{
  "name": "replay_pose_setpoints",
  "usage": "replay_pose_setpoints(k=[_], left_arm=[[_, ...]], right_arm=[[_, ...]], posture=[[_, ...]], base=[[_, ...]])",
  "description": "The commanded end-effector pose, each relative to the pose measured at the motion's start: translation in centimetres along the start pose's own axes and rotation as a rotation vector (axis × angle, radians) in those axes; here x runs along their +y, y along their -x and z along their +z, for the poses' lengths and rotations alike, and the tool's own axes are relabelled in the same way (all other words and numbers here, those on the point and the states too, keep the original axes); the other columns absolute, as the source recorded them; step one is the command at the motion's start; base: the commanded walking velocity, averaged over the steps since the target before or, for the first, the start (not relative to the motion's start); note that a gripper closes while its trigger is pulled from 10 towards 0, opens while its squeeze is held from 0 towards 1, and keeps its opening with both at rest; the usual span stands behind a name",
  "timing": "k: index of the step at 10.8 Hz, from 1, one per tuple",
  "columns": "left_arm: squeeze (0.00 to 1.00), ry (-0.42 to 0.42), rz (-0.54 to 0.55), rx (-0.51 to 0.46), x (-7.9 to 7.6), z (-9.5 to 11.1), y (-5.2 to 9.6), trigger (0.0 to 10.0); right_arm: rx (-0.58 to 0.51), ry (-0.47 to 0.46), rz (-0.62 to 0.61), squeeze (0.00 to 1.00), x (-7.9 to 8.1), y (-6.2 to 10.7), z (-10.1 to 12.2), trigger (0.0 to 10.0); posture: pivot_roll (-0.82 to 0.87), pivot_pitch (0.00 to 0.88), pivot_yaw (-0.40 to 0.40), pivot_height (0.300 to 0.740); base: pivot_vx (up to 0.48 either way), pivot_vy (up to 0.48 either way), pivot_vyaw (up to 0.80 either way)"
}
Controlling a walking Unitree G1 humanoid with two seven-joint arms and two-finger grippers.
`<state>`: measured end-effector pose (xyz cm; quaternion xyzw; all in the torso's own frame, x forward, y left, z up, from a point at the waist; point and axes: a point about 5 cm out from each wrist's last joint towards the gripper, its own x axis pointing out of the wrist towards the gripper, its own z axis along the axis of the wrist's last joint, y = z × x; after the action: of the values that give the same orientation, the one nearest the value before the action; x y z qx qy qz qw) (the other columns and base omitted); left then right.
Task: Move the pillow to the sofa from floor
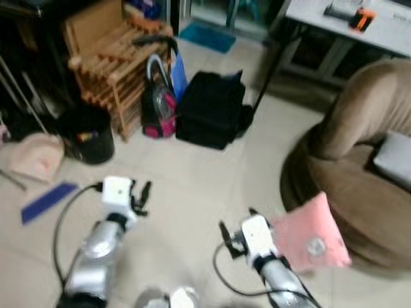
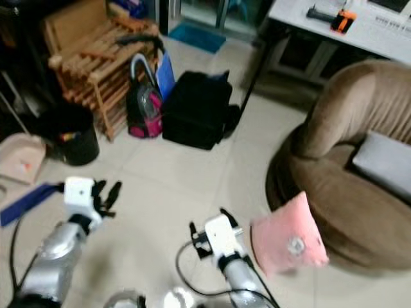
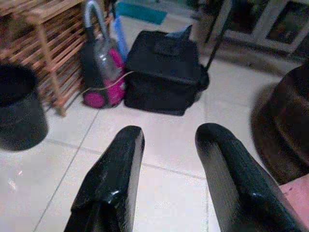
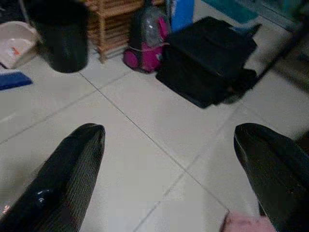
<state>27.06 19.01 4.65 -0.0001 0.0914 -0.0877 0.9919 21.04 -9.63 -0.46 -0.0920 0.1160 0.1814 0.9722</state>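
Note:
A pink pillow (image 1: 311,234) stands tilted on the tiled floor, leaning against the front of a round brown sofa (image 1: 359,192). My right gripper (image 1: 236,221) hovers low over the floor just left of the pillow, fingers spread wide and holding nothing. A corner of the pillow (image 4: 244,224) shows beside one right finger (image 4: 270,164). My left gripper (image 1: 142,196) is further left over bare tiles, open and holding nothing, its fingers (image 3: 116,169) pointing toward a black bag. A grey cushion (image 1: 393,157) lies on the sofa seat.
A black bag (image 1: 209,109) and a pink vacuum cleaner (image 1: 157,106) stand ahead, beside a wooden rack (image 1: 109,58). A black bin (image 1: 90,131), a dustpan (image 1: 35,157) and a blue brush (image 1: 48,200) lie at left. A white desk (image 1: 359,22) stands behind the sofa.

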Motion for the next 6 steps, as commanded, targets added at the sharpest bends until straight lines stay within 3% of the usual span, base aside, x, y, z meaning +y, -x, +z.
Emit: replay_pose_setpoints(k=[1,6], left_arm=[[0.0,0.009,-0.031,0.005,-0.95,-0.06,-0.18,10.0],[0.0,0.009,-0.033,0.019,-1.01,-0.05,-0.14,10.0]], right_arm=[[0.039,0.005,-0.025,0.0,-0.82,0.6,-0.82,10.0],[0.043,-0.002,-0.017,0.0,-0.45,0.65,-0.7,10.0]], posture=[[0.05,0.18,-0.106,0.74],[0.05,0.191,-0.099,0.74]], base=[[0.465,0.0,0.0],[0.465,0.0,0.0]])
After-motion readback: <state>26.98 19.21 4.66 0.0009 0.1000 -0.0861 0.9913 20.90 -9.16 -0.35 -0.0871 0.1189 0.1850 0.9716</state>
